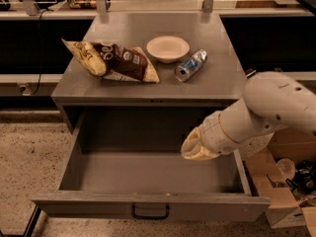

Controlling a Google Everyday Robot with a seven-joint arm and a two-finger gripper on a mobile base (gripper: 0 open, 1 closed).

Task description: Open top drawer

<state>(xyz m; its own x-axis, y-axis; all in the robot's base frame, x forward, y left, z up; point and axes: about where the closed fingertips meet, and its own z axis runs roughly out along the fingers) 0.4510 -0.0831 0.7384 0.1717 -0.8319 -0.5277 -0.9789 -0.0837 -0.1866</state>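
Note:
The top drawer point(148, 209) is pulled far out of the grey metal cabinet point(163, 90). Its deep grey interior is bare, and a small dark bar handle point(150, 213) sits at the centre of its front. My white arm point(274, 110) reaches in from the right. The gripper point(193, 149) hangs above the right part of the open drawer, higher than the drawer floor and touching nothing that I can see.
On the cabinet top lie a brown and tan snack bag point(111, 60), a white bowl point(168, 48) and a tipped blue-labelled can point(190, 65). Cardboard boxes with clutter point(286, 181) stand on the floor at the right. A speckled floor point(29, 152) lies at the left.

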